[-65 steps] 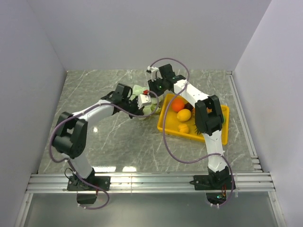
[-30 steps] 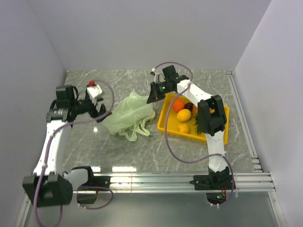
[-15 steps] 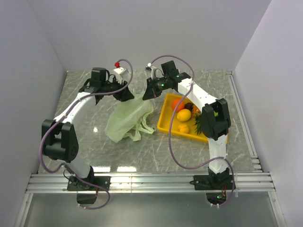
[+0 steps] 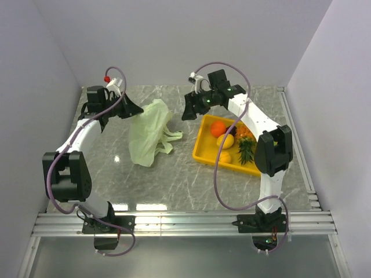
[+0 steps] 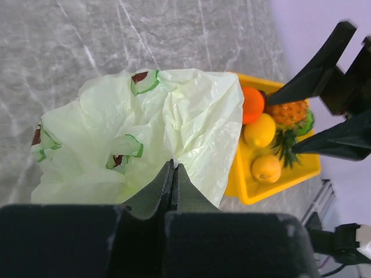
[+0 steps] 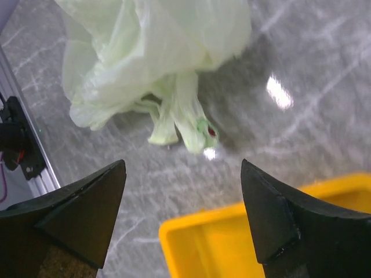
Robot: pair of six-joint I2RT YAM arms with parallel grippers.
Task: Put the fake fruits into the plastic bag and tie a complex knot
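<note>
The pale-green plastic bag (image 4: 148,132) lies crumpled on the marble, its top edge lifted toward the left. My left gripper (image 4: 138,109) is shut on that edge, and the left wrist view shows the film pinched at the tips of the gripper (image 5: 172,166). The bag's handles (image 6: 184,114) trail loose on the table. My right gripper (image 4: 187,112) stands open and empty above the gap between bag and tray. The fake fruits sit in the yellow tray (image 4: 199,152): orange (image 4: 218,128), lemon (image 4: 225,141), a small yellow piece (image 4: 225,157), a dark plum (image 4: 231,130) and a pineapple (image 4: 246,146). No knot shows.
The tray (image 6: 243,249) stands right of the bag, its near corner under my right gripper (image 6: 182,168). White walls close the table at the back and both sides. An aluminium rail (image 4: 185,223) runs along the near edge by the arm bases.
My left gripper has shut on the bag's top edge and drawn it to the left. My right gripper has opened, let go of the bag and moved slightly right.
</note>
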